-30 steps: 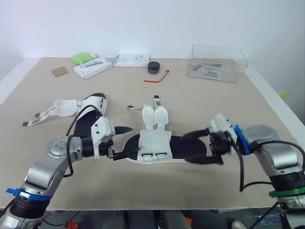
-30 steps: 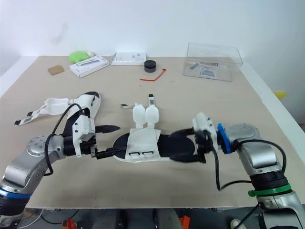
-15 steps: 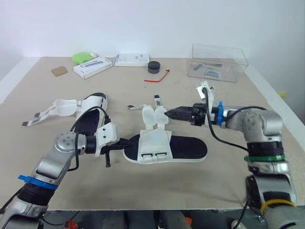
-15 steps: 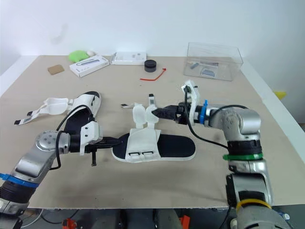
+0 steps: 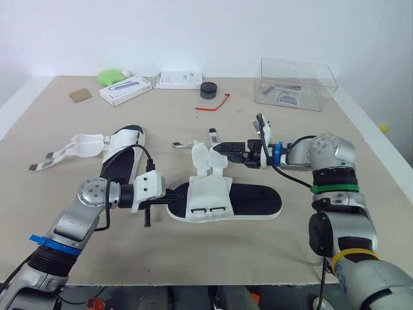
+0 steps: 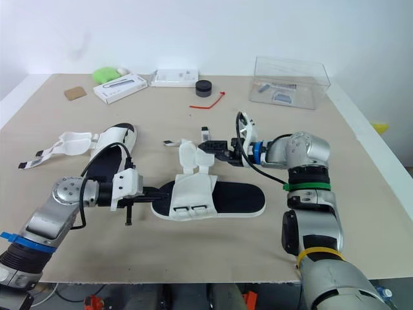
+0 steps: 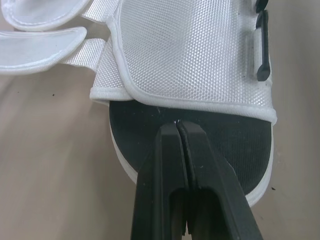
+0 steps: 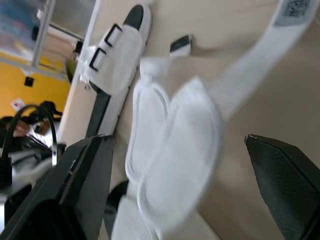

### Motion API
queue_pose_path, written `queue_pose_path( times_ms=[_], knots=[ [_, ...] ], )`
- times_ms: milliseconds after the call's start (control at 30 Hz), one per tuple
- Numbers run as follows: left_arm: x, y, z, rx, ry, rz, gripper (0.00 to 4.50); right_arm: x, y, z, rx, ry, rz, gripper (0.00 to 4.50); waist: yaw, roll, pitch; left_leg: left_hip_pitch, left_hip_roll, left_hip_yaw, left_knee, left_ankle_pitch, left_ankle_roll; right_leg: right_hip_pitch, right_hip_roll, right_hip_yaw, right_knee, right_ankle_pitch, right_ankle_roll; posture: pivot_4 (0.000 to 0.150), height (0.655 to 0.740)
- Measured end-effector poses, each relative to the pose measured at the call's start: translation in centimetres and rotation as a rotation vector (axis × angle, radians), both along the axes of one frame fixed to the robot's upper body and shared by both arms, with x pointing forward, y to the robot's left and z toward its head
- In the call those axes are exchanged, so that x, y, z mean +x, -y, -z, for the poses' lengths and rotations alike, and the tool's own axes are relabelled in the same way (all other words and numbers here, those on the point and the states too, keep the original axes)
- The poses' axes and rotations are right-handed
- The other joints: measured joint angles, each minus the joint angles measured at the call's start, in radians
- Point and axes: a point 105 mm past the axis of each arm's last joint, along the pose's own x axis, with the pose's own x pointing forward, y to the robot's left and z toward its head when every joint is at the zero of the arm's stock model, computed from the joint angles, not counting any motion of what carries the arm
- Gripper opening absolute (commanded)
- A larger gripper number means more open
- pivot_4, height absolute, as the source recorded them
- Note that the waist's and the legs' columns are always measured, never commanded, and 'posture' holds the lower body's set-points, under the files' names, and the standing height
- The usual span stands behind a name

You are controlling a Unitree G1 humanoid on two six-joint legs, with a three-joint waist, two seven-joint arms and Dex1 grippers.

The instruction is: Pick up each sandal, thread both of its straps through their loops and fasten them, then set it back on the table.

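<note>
The tan table carries the whole job. The near sandal lies flat at its centre, toward 6 o'clock, with both straps flopped open toward 12, well away from the loops on the white upper.

The second sandal sits at 9 o'clock, and its straps are loose too.

I'd call this the very start of threading. The right gripper comes in from 3 o'clock with its fingers spread wide, one on either side of the two strap flaps. The left gripper has its fingers pressed together, their tips on the black sole at the sandal's 9 o'clock end — steadying it, I'd guess, not gripping it.

Next, as I see it, the right gripper needs to pinch one flap and fold it toward its loop, though the two flaps lie touching, so catching both is the risk.

A clear box, two white boxes, a black puck and a red tie sit from 11 to 1 o'clock — none of them in the way.
</note>
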Motion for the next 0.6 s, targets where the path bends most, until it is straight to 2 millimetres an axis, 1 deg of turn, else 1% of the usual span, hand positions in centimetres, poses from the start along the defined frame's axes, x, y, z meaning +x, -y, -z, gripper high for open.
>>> queue_pose_path(
  times_ms=[100, 233, 367, 433, 533, 600],
  knots=[
    [-0.1, 0.3, -0.1, -0.009, 0.003, 0.005, 0.04, 1.1, -0.5, -0.2, 0.038, -0.028, 0.049, 4.5, 0.0, 0.0, 0.0, -0.001, 0.0, 0.0, 0.0, 0.0, 0.0, 0.0, -0.001, 0.0, 0.0, 0.0, 0.0, 0.15, 0.74],
    [-0.2, 0.3, -0.2, -0.01, 0.007, 0.008, 0.04, 2.1, -0.2, 0.5, 0.042, -0.056, 0.102, 4.5, 0.0, 0.0, 0.0, -0.002, -0.001, 0.0, 0.0, 0.0, 0.0, -0.001, -0.001, 0.0, -0.001, 0.0, 0.0, 0.15, 0.74],
    [-0.2, 0.3, -0.1, -0.012, 0.006, 0.001, 0.04, 2.5, -0.1, 0.9, 0.056, -0.073, 0.135, 4.5, 0.0, 0.0, 0.0, -0.002, 0.0, 0.0, 0.0, 0.0, 0.0, -0.001, -0.001, 0.0, -0.001, 0.0, 0.0, 0.15, 0.74],
    [-0.2, 0.3, -0.1, -0.014, 0.008, -0.001, 0.04, 2.7, -0.3, 1.0, 0.055, -0.08, 0.137, 4.5, -0.001, 0.0, 0.0, -0.002, 0.0, 0.0, 0.0, 0.0, 0.0, -0.001, -0.001, 0.0, -0.001, 0.0, 0.0, 0.15, 0.74],
    [-0.4, 0.4, 0.0, -0.016, 0.005, 0.001, 0.04, 2.9, -1.2, 1.1, 0.059, -0.086, 0.133, 4.5, -0.003, 0.0, 0.0, -0.002, 0.0, 0.0, 0.0, 0.0, 0.0, -0.001, -0.001, -0.001, -0.001, 0.0, 0.0, 0.15, 0.74],
    [-0.5, 0.4, 0.0, -0.017, 0.004, 0.001, 0.04, 3.1, -1.5, 1.0, 0.07, -0.087, 0.137, 4.5, -0.003, 0.0, 0.0, -0.002, 0.0, -0.001, 0.0, 0.0, 0.0, -0.001, -0.001, -0.001, -0.001, 0.0, 0.0, 0.15, 0.74]
  ],
)
